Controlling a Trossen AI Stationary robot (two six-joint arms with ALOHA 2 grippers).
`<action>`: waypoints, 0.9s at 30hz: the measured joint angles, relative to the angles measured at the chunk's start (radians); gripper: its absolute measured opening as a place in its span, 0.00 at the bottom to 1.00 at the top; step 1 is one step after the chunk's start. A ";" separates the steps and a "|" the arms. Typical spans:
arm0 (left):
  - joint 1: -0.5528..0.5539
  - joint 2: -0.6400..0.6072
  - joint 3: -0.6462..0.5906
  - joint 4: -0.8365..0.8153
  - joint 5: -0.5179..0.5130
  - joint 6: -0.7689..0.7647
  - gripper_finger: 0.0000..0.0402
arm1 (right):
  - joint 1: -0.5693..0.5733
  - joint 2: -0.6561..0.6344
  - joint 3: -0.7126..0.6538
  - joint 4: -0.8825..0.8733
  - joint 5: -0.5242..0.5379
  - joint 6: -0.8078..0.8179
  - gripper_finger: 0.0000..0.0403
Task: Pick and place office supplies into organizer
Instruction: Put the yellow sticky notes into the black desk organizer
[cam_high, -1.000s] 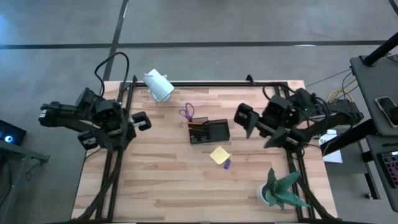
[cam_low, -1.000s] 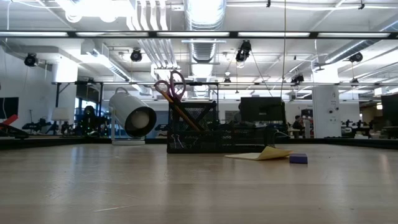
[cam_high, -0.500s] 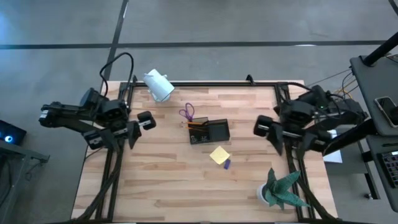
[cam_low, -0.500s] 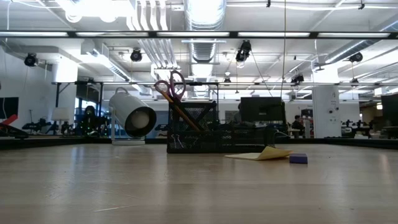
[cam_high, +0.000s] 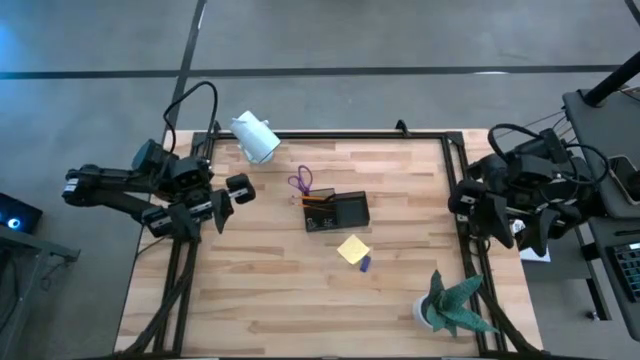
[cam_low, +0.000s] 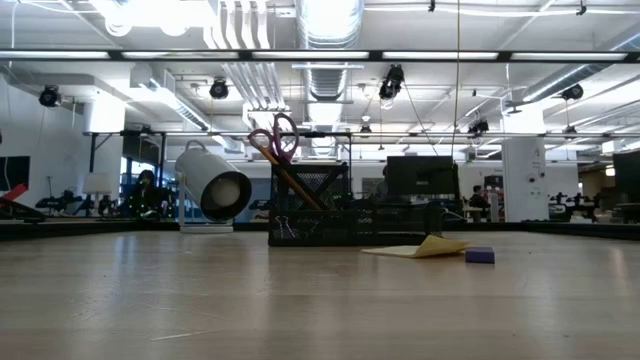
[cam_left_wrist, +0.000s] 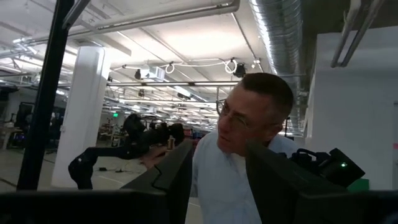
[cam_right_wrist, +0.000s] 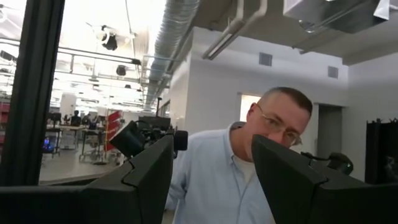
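The organizer (cam_high: 338, 211) (cam_low: 345, 217) is a dark two-compartment box on the middle of the table. Purple-handled scissors (cam_high: 300, 182) (cam_low: 276, 136) and an orange pencil (cam_high: 318, 201) stand in its taller compartment, leaning out. A yellow sticky-note pad (cam_high: 352, 249) (cam_low: 421, 247) lies flat just near of the box, with a small purple piece (cam_high: 365, 264) (cam_low: 480, 255) beside it. My left gripper (cam_high: 243, 188) (cam_left_wrist: 217, 186) hovers open over the table's left part. My right gripper (cam_high: 470, 205) (cam_right_wrist: 211, 186) is open at the table's right rail. Neither shows in the low view.
A white cylindrical lamp stands at the far left corner. A green plant (cam_high: 452, 306) stands at the near right corner. Black frame rails (cam_high: 188, 270) run along the table's sides. A person in a light shirt (cam_right_wrist: 230, 168) (cam_left_wrist: 233, 174) shows in both wrist views.
My right gripper has drawn back from beside the organizer toward the table's right edge, ending at the right rail. My left gripper has edged a little toward the right. The supplies and the organizer have stayed where they were.
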 joint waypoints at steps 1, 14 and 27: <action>0.003 0.001 0.000 0.000 0.000 0.000 0.32 | 0.000 0.000 0.000 0.001 0.000 0.007 0.52; 0.028 0.013 0.000 0.002 -0.002 0.000 0.32 | 0.000 -0.010 0.000 0.003 0.001 0.015 0.52; 0.031 0.020 0.000 0.002 -0.002 0.000 0.32 | 0.000 -0.012 0.000 0.001 0.001 0.021 0.52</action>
